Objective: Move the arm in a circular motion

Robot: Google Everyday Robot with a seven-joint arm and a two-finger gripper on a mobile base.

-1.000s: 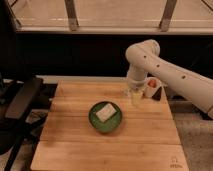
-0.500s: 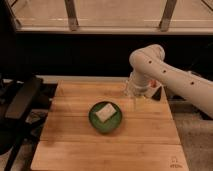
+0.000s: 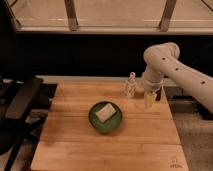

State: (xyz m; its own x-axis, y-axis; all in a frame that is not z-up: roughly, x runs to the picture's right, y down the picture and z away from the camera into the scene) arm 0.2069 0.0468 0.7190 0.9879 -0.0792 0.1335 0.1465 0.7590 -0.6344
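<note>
Nearest the camera is the front edge of the wooden worktop [image 3: 107, 150], its planks running left to right, with a small dark mark printed near the front right corner. Further in, a little left of the worktop's middle, sits a round green bowl [image 3: 105, 118] with a pale, flat, roughly rectangular piece [image 3: 104, 113] lying inside it, tilted at an angle. Off the left side of the worktop stands a dark chair [image 3: 20, 107], its padded armrest slanting up beside the worktop's edge. Toward the back right of the worktop hangs my hand [image 3: 149, 97], pointing down high above the wood, well apart from the bowl; I cannot tell how it is set, open or closed. Just to its left, near the back edge, stands a small pale upright object [image 3: 130, 85] that I cannot identify. My arm [image 3: 177, 70] comes in from the right edge, a thick white tube with dark dots along its side, rising to a rounded joint above the back right corner and then bending down to the hand. Behind everything runs a dark wall [image 3: 75, 52] below a window frame [image 3: 100, 22] with metal struts.
</note>
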